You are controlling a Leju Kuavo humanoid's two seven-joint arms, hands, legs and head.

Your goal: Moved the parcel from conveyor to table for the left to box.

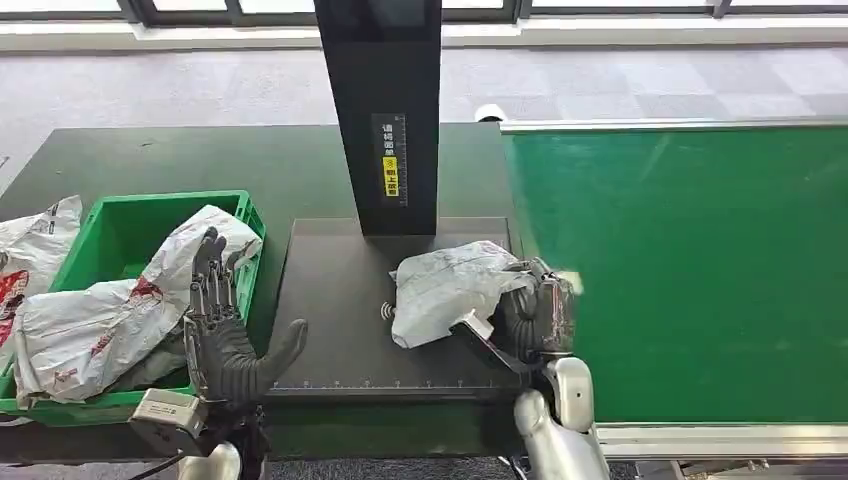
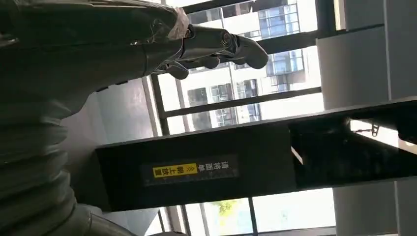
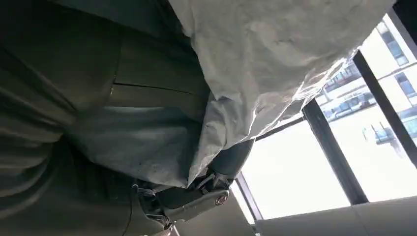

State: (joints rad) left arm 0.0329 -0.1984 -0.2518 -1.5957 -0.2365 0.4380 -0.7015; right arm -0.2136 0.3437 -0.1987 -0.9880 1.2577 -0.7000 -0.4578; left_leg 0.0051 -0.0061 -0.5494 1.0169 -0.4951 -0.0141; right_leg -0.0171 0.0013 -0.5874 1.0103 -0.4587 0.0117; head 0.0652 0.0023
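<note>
Right now your right hand (image 1: 538,315) has the parcel (image 1: 448,288) by its conveyor-side edge, fingers wrapped into the crumpled film, and the parcel lies on the dark scanning plate (image 1: 330,300) at the foot of the black post (image 1: 385,110), just off the green conveyor belt (image 1: 690,270). In the right wrist view the wrapping (image 3: 275,54) drapes over the fingers (image 3: 196,194) and folds around them, so you can judge it as a soft poly mailer: light, limp, with no stiff edge to lean on. Expect it to sag and swing if you lift by one corner, and the glossy film looks slippery, so a shallow pinch may creep out.

Your left hand (image 1: 225,335) holds nothing; it stands upright with fingers spread and the thumb out towards the plate, beside the green crate (image 1: 120,235), which already carries other white bags (image 1: 110,310). In the left wrist view the fingers (image 2: 236,46) reach out free, with nothing between them.

For the handover, take a deep bunch of the film rather than a flat edge: gather a fold near the parcel's middle or its crate-side end, where the wrapping bulks up, and close well around it. What is inside cannot be told from here, so squeeze no harder than the film needs. Let the right hand release only once the parcel rests fully on the worktop (image 1: 200,160) side.
</note>
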